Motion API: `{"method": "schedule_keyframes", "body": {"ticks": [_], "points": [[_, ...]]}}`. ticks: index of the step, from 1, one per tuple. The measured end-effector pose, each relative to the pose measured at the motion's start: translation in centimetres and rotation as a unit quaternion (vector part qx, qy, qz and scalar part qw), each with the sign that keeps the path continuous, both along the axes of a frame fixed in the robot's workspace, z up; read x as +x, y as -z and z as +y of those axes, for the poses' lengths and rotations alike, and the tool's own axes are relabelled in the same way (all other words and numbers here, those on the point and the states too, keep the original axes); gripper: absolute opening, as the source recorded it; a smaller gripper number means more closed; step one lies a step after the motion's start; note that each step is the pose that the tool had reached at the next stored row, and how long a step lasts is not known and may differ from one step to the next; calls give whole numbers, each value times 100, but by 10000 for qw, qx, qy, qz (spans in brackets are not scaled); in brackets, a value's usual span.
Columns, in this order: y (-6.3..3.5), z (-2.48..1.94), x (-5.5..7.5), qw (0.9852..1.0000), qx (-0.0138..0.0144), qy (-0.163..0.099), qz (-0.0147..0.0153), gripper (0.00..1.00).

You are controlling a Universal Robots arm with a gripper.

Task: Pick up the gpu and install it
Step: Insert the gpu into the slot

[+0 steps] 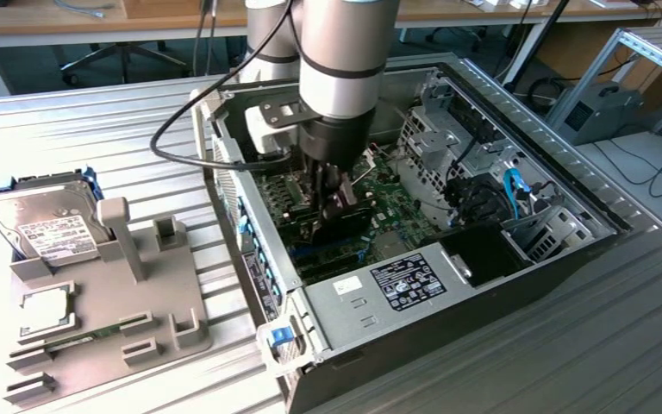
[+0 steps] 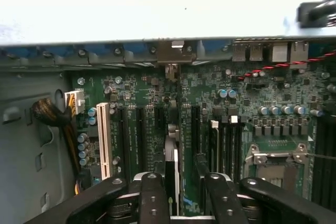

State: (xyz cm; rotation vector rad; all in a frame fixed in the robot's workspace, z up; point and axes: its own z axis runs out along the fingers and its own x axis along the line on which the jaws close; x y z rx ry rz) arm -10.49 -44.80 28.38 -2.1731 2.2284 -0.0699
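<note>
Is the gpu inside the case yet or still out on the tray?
Inside. The gpu stands on edge over the motherboard slots, between the gripper fingers, within the open case.

1. A ribbed metal table (image 1: 607, 319) carries everything.
2. An open computer case (image 1: 561, 259) sits at centre.
3. A grey fixture tray (image 1: 182, 297) lies at nine o'clock of it.

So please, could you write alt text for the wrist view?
The gpu stands edge-on between the claw's part-open fingers, above the expansion slots of a green motherboard inside an open computer case. A white slot and an empty processor socket are nearby.
</note>
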Motion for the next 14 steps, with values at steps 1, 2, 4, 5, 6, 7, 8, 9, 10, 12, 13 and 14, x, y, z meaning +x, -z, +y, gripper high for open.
{"method": "schedule_keyframes", "body": {"ticks": [1, 2, 4, 5, 6, 7, 8, 9, 10, 12, 13, 14], "points": [[-37, 4, 1, 10000, 0, 0, 0, 35], [-69, 7, 1, 10000, 0, -1, 0, 35], [-122, 15, 1, 10000, -1, 0, 0, 35], [-133, 18, 4, 10000, -1, -1, 0, 35], [-133, 19, 14, 10000, 0, 0, 3, 35], [-133, 19, 36, 10000, 0, 0, 13, 33], [-134, 18, 66, 10000, -1, 0, 28, 26], [-134, 18, 104, 10000, -1, 1, 44, 26], [-134, 18, 149, 10000, 0, 0, 62, 26], [-134, 18, 231, 10000, -1, -1, 95, 14], [-134, 18, 281, 9999, -1, -1, 114, 11], [-134, 18, 327, 9999, -1, -3, 131, 11]]}}
